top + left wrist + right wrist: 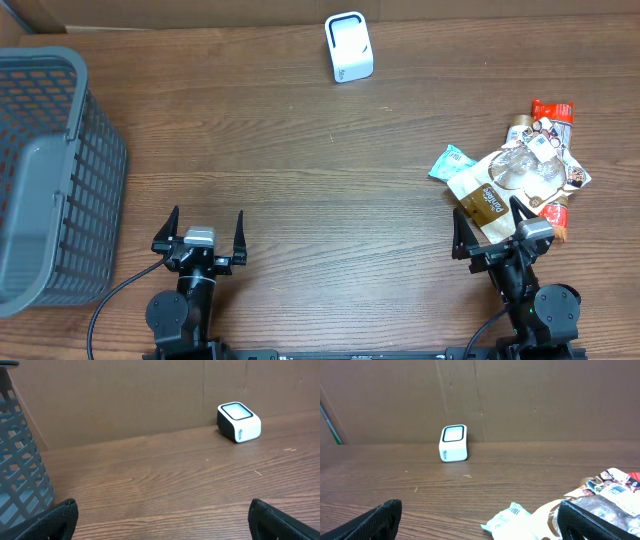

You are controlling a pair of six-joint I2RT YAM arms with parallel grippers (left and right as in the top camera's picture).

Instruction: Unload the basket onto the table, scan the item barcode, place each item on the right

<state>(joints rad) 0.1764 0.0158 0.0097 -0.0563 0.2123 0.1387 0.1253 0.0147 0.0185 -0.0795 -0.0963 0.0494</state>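
Both arms sit low at the near tabletop edge, left tool and right tool spread wide and empty, the right just beside overlapping snack packets that partly hide each other, white scanner far back.

The barcode scanner is a small white box with a dark-rimmed pale window. It stands upright at the far side of the scene, slightly right of centre and well apart from everything else. The pile of snack packets lies loosely overlapped at the near right. A clear crinkled bag sits on top of a brown-and-white pouch, a teal packet pokes out at the left edge, and a red wrapper lies at the far end.
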